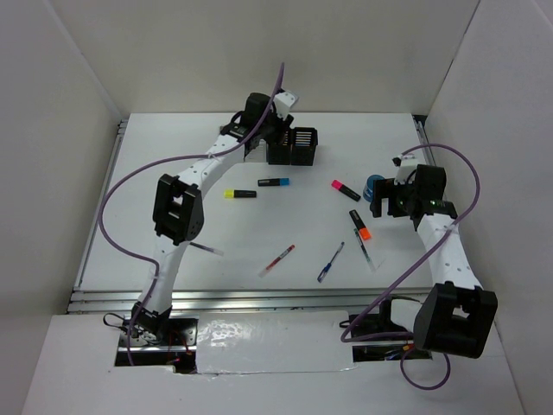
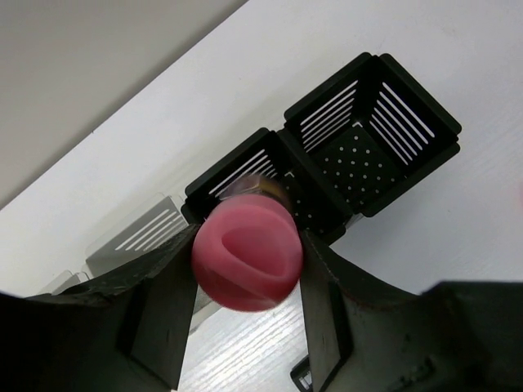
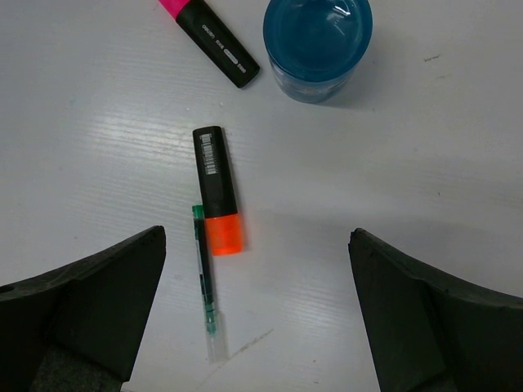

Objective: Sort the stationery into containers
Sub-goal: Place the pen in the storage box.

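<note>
Your containers [image 1: 294, 145] stand at the far middle of the desk [image 1: 354, 138]. The left pincer [image 1: 262, 130] hangs over them with a stubby cylinder [image 2: 248, 257] between its fingers. Below your right pincer [image 3: 255, 245], a highlighter [image 3: 217, 189] lies with a pen [image 3: 206, 278] just beside it. A second cylinder [image 3: 317, 45] stands behind them, and another highlighter [image 3: 211, 39] lies to its left.

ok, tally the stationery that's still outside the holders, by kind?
Highlighters: 4 (yellow cap, blue cap, pink cap, orange cap)
Thin pens: 4 (red, blue, clear, one at the left)
Stubby cylinders: 2 (blue, pink-capped in the left gripper)
Total: 10
</note>
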Available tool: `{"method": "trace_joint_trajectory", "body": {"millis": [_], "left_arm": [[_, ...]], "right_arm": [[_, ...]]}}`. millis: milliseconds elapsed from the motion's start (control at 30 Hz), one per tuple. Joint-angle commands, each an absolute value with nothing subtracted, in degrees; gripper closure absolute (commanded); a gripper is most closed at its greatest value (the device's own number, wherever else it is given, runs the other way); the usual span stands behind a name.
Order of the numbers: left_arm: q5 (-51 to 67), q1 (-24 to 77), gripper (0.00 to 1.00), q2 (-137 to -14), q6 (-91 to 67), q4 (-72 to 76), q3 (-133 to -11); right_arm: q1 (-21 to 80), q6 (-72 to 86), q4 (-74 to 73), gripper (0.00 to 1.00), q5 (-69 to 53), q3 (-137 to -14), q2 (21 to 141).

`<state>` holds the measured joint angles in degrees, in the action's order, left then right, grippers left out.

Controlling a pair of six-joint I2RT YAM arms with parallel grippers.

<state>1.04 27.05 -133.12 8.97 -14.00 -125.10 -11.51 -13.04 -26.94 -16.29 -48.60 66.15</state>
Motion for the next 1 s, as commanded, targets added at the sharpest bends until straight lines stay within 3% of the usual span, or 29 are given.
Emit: {"method": "trace_joint_trajectory", "body": {"millis": [0, 200, 533, 733, 767, 967], "left_arm": [[0.3, 27.6, 0.38, -134.6, 10.8, -8.4, -129.0], [-1.2, 27.6, 0.27, -135.0, 10.5, -8.0, -129.4], [2.1, 27.9, 0.23, -126.9, 5.9, -1.8, -123.6], [5.3, 28.7, 0.10, -121.6, 4.8, -6.2, -124.5], [5.4, 28.7, 0.04, -120.6, 4.7, -6.8, -122.9], [6.9, 28.5, 0.01, -113.5, 3.6, -10.1, -115.2]], "right_arm": [[-11.7, -12.0, -24.3, 0.01, -16.3, -51.7, 66.7], [-11.7, -11.7, -24.5, 0.01, -16.0, -52.4, 66.9], [-11.7, -11.1, -21.0, 0.00, -14.4, -51.9, 67.8], [-10.8, -11.0, -18.8, 0.00, -10.1, -54.8, 75.0], [-10.6, -11.1, -18.6, 0.00, -9.4, -55.5, 77.1], [-8.6, -10.8, -16.9, 0.00, -5.8, -60.7, 85.5]]}}
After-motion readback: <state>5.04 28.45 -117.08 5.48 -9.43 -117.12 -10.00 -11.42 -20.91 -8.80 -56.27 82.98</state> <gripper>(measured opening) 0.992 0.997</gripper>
